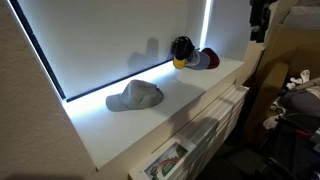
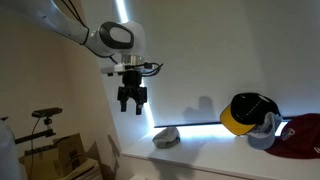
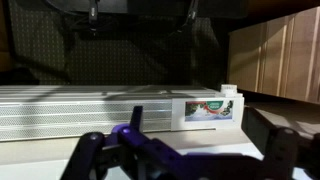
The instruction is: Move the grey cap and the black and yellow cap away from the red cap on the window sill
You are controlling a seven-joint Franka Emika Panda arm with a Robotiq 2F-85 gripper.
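Observation:
The window sill (image 1: 110,135) is a long white ledge, seen in both exterior views. The red cap (image 2: 303,135) lies at its far end, also in an exterior view (image 1: 210,58). The grey cap (image 2: 262,136) lies against the red cap. The black and yellow cap (image 2: 246,110) leans right beside it, also in an exterior view (image 1: 182,49). My gripper (image 2: 131,108) hangs open and empty in the air, well apart from the caps. In the wrist view its spread fingers (image 3: 185,160) frame no cap.
A paler light-grey cap (image 1: 135,95) lies alone mid-sill, also in an exterior view (image 2: 166,137). A white ribbed radiator (image 3: 90,105) with a picture card (image 3: 210,108) stands below the ledge. Cluttered boxes and bags (image 1: 295,100) stand beside the sill's end.

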